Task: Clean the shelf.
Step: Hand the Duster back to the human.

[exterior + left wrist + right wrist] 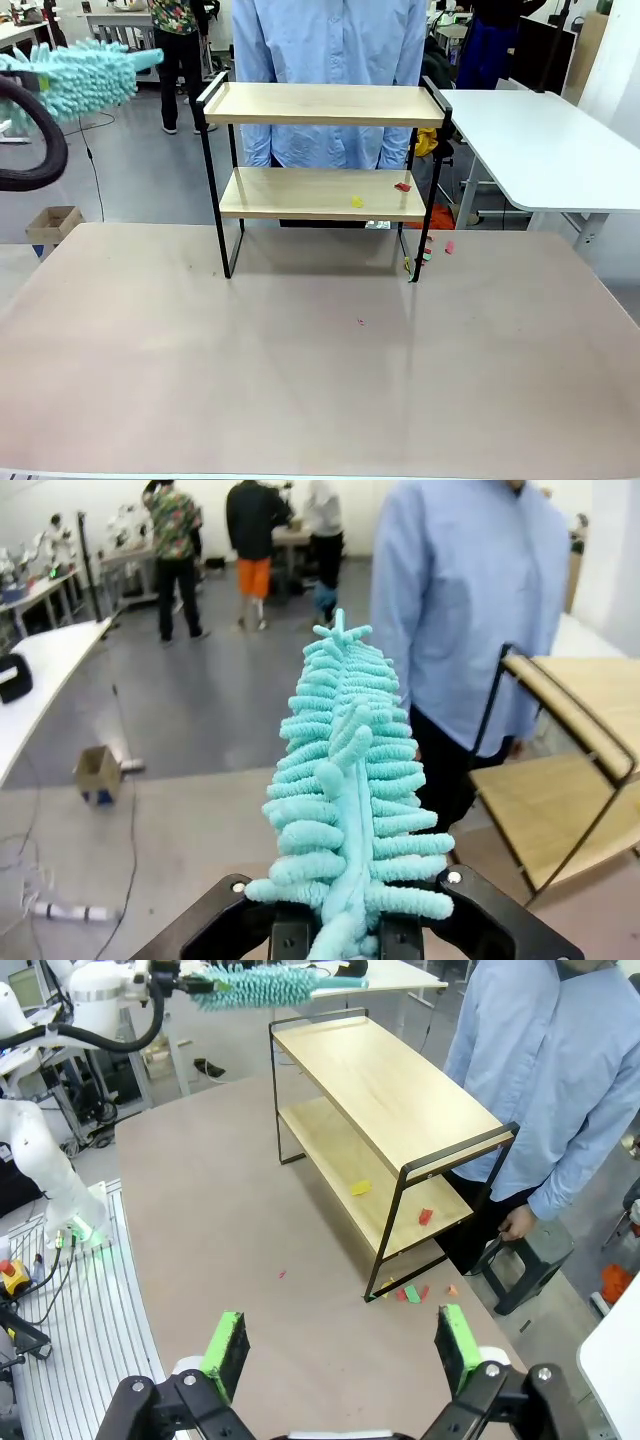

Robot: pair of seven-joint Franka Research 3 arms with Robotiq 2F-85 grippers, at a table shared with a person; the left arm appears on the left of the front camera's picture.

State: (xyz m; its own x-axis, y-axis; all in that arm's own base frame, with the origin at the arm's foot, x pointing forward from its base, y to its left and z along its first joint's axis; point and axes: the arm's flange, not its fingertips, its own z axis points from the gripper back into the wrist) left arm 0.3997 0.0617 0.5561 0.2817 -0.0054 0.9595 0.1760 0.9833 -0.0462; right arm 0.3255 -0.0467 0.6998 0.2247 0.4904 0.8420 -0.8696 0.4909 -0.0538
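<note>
The shelf point(325, 104) stands on the far half of the table point(300, 380), in front of a person in a light blue shirt point(330, 40) who stands just behind it. Its two wooden boards are level and its black legs rest on the tabletop. The top board is bare. On the lower board lie a yellow scrap point(357, 202) and a red scrap point(402, 186), both toward the end nearer to the right gripper. Some more small red and green scraps point(412, 1293) lie on the table beside the leg at that same end, and one tiny red bit point(360, 322) lies on the table nearer to the robot.

The left gripper point(340, 935) is closed on the base of a turquoise fluffy duster point(345, 780), which points forward away from the fingers. The duster is in the air, beside the left end rail of the shelf, about at the height of the top board, and it is not touching it.

The right gripper point(342, 1345) is wide open and holds nothing. It hangs high above the table, with the shelf ahead of its green pads point(226, 1352) and well apart from them.
</note>
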